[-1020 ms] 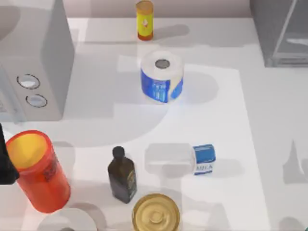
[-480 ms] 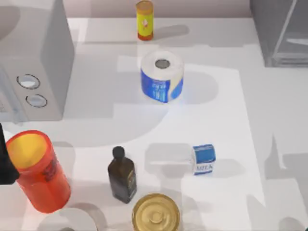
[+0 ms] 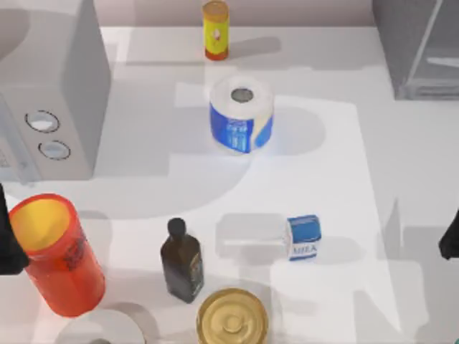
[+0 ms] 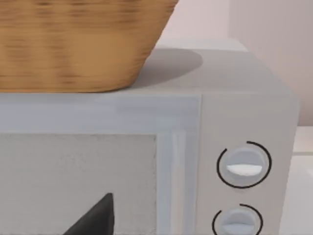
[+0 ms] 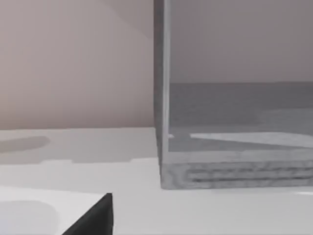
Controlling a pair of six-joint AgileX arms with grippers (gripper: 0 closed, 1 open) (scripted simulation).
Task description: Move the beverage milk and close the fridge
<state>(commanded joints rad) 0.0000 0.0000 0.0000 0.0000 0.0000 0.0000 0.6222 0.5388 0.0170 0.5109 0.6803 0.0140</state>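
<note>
Right hand [image 3: 450,240] at the table's right edge, grip unreadable; its wrist view faces the fridge [image 5: 234,161].

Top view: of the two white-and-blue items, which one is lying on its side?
The beverage milk, the small lettered carton lying flat at centre-right. The paper roll stands upright, core hole facing up.

The right arm [image 3: 450,240] pokes in at the right edge of the top view, low on that side (just a dark sliver of it). The left arm [image 3: 7,240] sits at the far left edge, near the front. Each wrist view catches a dark wedge of its own gripper.
</note>
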